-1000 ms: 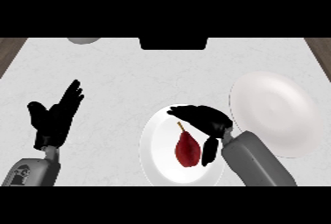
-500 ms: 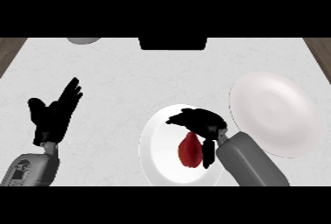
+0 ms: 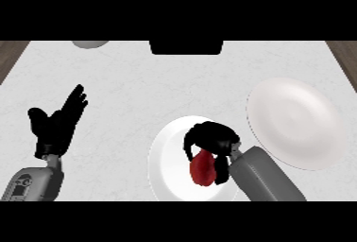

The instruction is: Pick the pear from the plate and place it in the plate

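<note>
Head view shows the right robot hand (image 3: 211, 142) now curled down over the upper end of the red pear (image 3: 203, 169), where a second ago it hovered spread above the fruit. Its fingers wrap the pear's narrow top, so the grasp looks made or nearly so. The pear lies on the near plate (image 3: 165, 160), not yet lifted. That change suggests the picking step is closing out, and the carry comes next. The far plate (image 3: 296, 124), just right of the near plate and bare, looks to be the goal. Well left of the near plate, the left robot hand (image 3: 55, 125) rests open, fingers up, over the tabletop (image 3: 140, 80).
</note>
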Robot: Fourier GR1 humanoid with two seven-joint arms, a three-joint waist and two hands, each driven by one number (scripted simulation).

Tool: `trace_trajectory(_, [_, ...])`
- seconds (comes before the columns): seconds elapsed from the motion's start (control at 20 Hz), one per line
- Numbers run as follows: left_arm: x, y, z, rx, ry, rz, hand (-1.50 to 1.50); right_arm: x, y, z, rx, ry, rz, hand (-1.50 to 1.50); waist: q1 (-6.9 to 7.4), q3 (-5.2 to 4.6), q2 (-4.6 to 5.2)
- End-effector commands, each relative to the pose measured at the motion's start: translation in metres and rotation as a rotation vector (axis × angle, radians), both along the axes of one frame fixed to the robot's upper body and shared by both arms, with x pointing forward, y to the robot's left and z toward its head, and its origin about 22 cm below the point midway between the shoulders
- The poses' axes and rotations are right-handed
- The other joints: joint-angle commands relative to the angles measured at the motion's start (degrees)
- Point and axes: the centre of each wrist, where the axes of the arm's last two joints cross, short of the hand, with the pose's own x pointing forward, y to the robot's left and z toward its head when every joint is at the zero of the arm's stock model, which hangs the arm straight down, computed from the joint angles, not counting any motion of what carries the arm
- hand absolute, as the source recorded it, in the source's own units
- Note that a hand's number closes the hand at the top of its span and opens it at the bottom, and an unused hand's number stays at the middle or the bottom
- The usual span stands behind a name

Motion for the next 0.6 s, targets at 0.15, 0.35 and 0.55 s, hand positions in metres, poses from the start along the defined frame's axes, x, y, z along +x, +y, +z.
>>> trace_trajectory(0.15, [-0.013,-0.001,0.002,-0.002,0.008,0.019,0.00,-0.049,0.005,-0.001,0.080,-0.015,-0.077,1.50,-0.37,0.17,0.17])
trace_trajectory(0.35, [-0.012,0.012,0.010,0.006,0.005,0.039,0.00,-0.110,0.005,-0.002,0.099,-0.069,-0.198,1.50,-1.79,0.15,-0.33])
trace_trajectory(0.55, [-0.002,0.003,0.008,-0.004,0.010,0.024,0.00,-0.121,0.003,0.023,0.162,-0.335,-0.299,1.50,-1.41,0.17,0.03])
